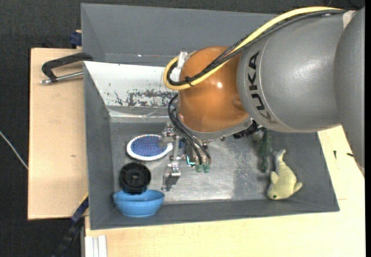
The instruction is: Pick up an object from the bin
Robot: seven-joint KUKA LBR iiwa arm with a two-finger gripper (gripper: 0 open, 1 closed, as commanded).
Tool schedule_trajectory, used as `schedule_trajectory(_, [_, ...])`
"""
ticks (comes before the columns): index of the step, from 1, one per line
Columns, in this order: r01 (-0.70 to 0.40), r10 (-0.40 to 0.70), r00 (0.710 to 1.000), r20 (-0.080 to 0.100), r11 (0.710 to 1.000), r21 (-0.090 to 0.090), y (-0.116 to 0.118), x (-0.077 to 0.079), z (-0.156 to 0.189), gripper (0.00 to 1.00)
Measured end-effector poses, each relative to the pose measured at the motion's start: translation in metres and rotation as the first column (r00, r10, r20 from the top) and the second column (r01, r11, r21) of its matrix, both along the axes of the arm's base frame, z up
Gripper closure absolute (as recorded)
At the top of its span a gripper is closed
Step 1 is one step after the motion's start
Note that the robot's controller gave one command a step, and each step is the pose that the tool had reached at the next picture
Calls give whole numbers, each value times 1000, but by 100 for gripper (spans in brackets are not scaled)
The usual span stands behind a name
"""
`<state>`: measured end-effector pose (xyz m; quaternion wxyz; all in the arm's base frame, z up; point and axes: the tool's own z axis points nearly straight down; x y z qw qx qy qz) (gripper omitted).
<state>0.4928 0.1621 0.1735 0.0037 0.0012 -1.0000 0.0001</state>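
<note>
Black round plastic cap sits front-left in the grey metal bin, just behind a blue plastic bowl. Gripper is low, just right of cap; whether it's wide or narrow, cannot tell. Farther back is a blue white-rimmed mesh disc.

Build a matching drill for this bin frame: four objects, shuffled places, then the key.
Things:
1. yellow fish toy
2. blue bowl
3. black round cap
4. white-rimmed blue disc

Places, as the camera view shows them:
a. right end of the floor of the bin
b. between the other two left-side things
c. lower-left corner
d. uppermost of the three left-side things

Pairs: 1-a, 2-c, 3-b, 4-d
</note>
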Motion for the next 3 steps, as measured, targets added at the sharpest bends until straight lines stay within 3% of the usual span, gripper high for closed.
schedule_trajectory(1, [-145, 145, 988, 46, 989, 7, -19, 68, -82, 0])
schedule_trajectory(2, [-145, 144, 988, 47, 989, 8, -19, 69, -84, 100])
schedule_trajectory(3, [-398, 398, 917, 20, 917, -1, -4, 69, 56, 100])
